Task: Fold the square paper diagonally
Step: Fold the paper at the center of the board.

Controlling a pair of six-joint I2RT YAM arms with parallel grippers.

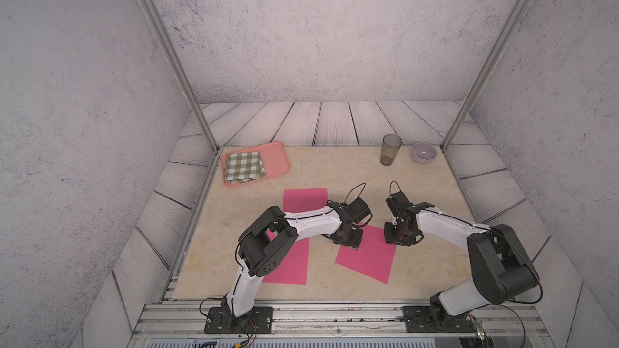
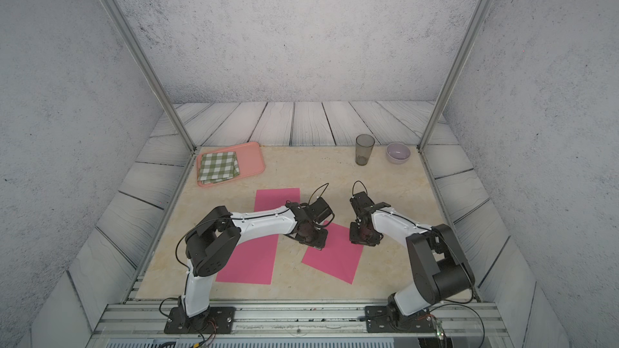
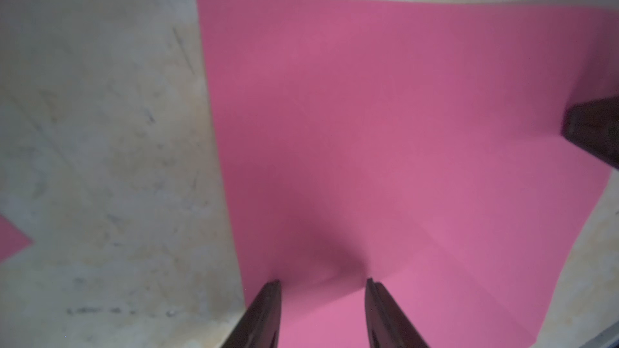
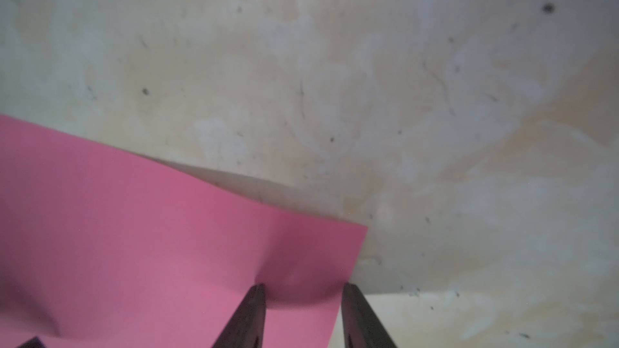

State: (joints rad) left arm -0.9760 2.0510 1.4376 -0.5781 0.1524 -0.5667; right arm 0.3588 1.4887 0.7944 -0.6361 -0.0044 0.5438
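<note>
Evidently the left hand [image 1: 349, 246] and right hand [image 1: 395, 241], each with jaws apart, press the left side and far-right corner of the square paper [image 1: 366, 259], lying askew on the bench [image 1: 418, 195]; the sheet extends toward the robot, so either diagonal fold likely sweeps nearward.

My left arm [image 1: 311, 222] rises from its base at the near edge, bends at the elbow and reaches forward and inward. Its wrist turns down, so my left gripper [image 1: 349, 246] points at the table. My right arm [image 1: 445, 225] mirrors this pose, with my right gripper [image 1: 394, 240] also pointing down. The two grippers stand near each other but apart. Each wrist view shows the fingers [image 3: 264, 313] parted, with a clear gap between them.
</note>
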